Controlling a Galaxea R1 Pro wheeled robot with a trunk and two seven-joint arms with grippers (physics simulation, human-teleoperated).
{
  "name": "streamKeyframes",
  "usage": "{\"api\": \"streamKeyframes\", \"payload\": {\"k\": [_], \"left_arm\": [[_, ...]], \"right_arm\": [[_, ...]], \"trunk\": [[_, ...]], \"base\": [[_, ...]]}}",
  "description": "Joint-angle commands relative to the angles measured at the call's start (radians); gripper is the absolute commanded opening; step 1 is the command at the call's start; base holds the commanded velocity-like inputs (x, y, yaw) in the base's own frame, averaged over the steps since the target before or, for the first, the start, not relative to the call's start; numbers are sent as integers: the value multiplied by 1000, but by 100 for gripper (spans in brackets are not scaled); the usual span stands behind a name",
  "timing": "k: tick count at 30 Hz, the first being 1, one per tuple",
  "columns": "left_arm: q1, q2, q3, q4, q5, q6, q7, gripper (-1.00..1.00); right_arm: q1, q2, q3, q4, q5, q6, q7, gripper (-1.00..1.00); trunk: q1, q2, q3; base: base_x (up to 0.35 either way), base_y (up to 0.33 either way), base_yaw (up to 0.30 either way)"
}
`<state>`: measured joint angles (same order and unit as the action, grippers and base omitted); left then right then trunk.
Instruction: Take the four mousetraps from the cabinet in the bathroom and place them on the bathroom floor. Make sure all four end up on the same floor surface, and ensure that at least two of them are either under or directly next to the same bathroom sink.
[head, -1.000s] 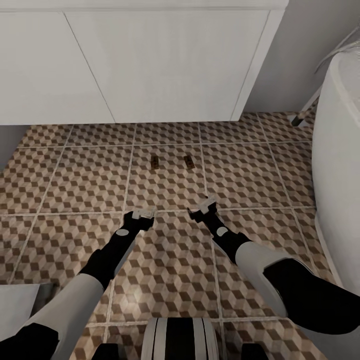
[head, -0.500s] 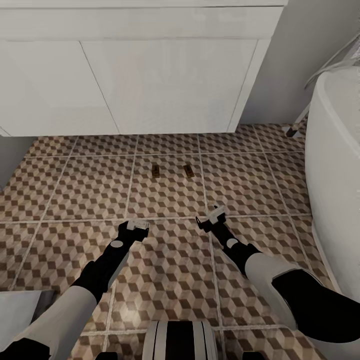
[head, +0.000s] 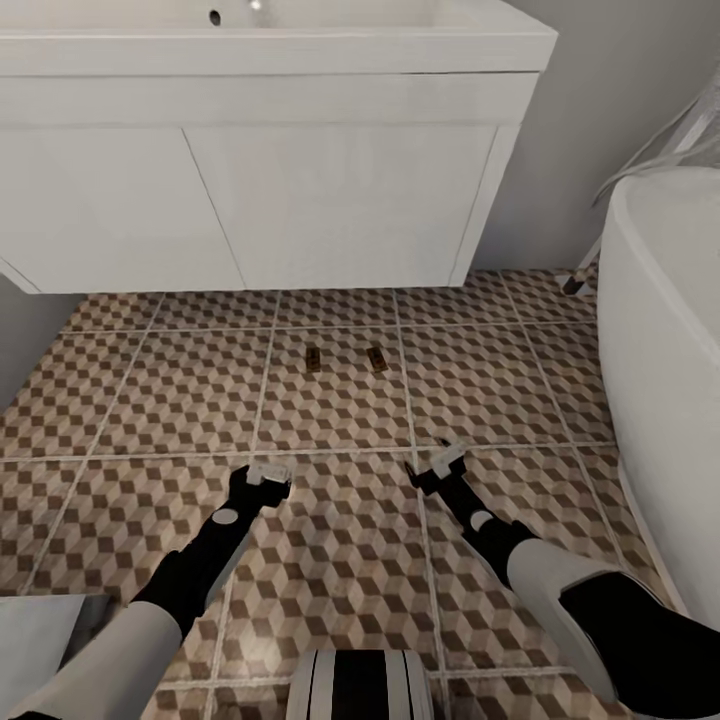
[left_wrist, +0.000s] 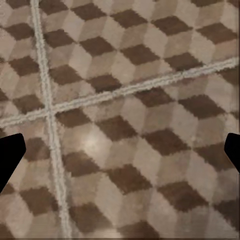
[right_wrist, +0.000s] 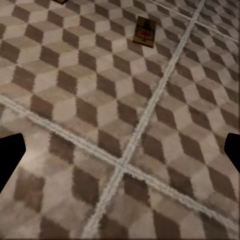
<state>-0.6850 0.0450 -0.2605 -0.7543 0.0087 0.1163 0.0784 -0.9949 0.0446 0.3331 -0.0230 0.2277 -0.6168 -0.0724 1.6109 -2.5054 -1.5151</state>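
Two mousetraps (head: 313, 360) (head: 376, 359), small brown slabs, lie side by side on the cube-patterned bathroom floor (head: 150, 400), a short way in front of the white sink unit. My left gripper (head: 268, 473) hovers low over the tiles, nearer to me than the traps, open with nothing between its fingers. My right gripper (head: 445, 462) is also open and empty, to the right of the traps and closer to me. The right wrist view shows one mousetrap (right_wrist: 145, 30) ahead of the right gripper (right_wrist: 120, 155). Bare tile lies under the left gripper (left_wrist: 120, 150). The cabinet is in view.
A white vanity (head: 340, 200) with a sink basin (head: 300, 15) on top stands ahead. A white bathtub (head: 660, 330) flanks the right side. A grey wall (head: 20, 330) is at the left. A pale object (head: 40, 630) sits at the lower left.
The camera has drawn back and tilted up, so the sink top now shows. Both arms have drawn back toward me, and the right gripper is farther from the mousetraps.
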Motion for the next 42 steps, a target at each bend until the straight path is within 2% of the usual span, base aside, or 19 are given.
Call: {"api": "streamKeyframes", "payload": {"k": [1, 6, 10, 20, 24, 29, 32, 40, 42], "left_arm": [[11, 2, -6, 3, 1, -9, 9, 100], [48, 7, -5, 12, 2, -30, 9, 100], [90, 21, -5, 14, 3, -39, 9, 100], [184, 33, -5, 13, 4, -131, 11, 100], [227, 52, -5, 16, 5, -140, 11, 100], [275, 73, -4, 45, 12, -162, 10, 100], [287, 76, -4, 76, 16, -190, 10, 100], [299, 79, -4, 203, 24, -306, 10, 100], [299, 78, -4, 245, 27, -362, 10, 100]], "right_arm": [[7, -3, 1, 1, 9, -11, -8, 100], [40, -12, 1, 1, 9, -27, -7, 100], [71, -24, 1, 2, 9, -50, -8, 100], [145, -38, 1, 2, 9, -91, -10, 100], [182, -38, 1, 2, 8, -110, -11, 100], [241, -42, 1, 2, 8, -119, -12, 100], [265, -49, 1, 2, 8, -121, -12, 100], [325, -65, 1, 3, -3, -191, -14, 100], [345, -68, 1, 3, -12, -209, -14, 100]], "trunk": [[-1, 0, 3], [-3, 1, 23], [-5, 2, 38], [-9, 4, 77], [-11, 5, 92], [-30, 40, 108], [-42, 61, 117], [-72, 117, 142], [-80, 131, 149]], "base": [[0, 0, 0], [0, 0, 0], [0, 0, 0], [0, 0, 0], [0, 0, 0], [0, 0, 0], [0, 0, 0], [0, 0, 0], [0, 0, 0]]}}
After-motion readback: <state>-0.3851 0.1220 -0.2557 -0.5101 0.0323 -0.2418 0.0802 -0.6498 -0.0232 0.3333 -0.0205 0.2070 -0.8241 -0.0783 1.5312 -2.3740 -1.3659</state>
